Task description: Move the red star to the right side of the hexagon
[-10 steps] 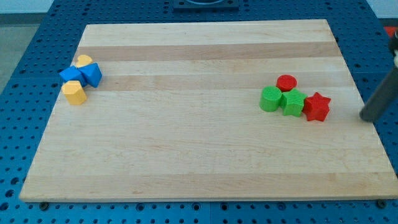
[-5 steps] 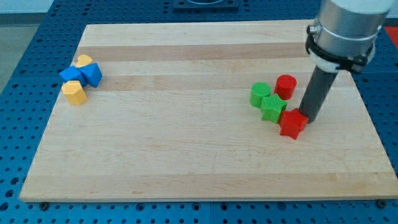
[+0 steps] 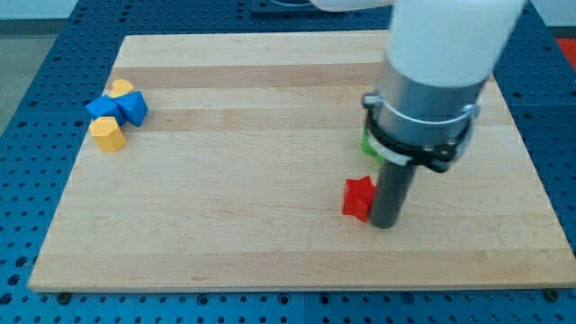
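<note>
The red star (image 3: 358, 198) lies on the wooden board (image 3: 270, 162), right of the middle and toward the view's bottom. My tip (image 3: 384, 224) stands right against the star's right side. A sliver of a green block (image 3: 368, 144) shows above the star, behind the arm; its shape is hidden. The other green block and the red round block are hidden by the arm. At the view's far left a yellow hexagon (image 3: 108, 134) sits below two blue blocks (image 3: 117, 108), with another yellow block (image 3: 121, 87) above them.
The arm's thick grey and white body (image 3: 432, 81) covers the upper right part of the board. A blue perforated table (image 3: 27, 135) surrounds the board on all sides.
My tip came in from the right edge and pushed the red star left and down, away from the green blocks. The green blocks shifted left, then went behind the arm.
</note>
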### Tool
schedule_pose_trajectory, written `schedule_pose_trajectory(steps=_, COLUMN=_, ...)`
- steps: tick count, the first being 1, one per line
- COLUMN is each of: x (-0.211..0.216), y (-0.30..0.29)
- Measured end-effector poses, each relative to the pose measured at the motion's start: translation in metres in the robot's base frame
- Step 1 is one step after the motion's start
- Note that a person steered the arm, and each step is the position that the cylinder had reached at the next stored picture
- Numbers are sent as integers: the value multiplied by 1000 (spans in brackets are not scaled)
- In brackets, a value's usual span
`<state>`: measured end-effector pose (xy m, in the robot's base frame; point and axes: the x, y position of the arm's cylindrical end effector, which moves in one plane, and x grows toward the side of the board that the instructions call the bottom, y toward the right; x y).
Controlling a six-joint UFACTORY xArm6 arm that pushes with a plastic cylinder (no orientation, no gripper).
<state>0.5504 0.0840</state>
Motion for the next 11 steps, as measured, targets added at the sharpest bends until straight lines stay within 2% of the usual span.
schedule_pose_trajectory(steps=1, x=-3, y=-18)
schedule_pose_trajectory(steps=4, x=-96, y=-30)
schedule_pose_trajectory(steps=5, x=-102, y=-55)
schedule_pose_trajectory(steps=7, x=-68, y=-65)
schedule_pose_trajectory(steps=11, x=-65, y=-138)
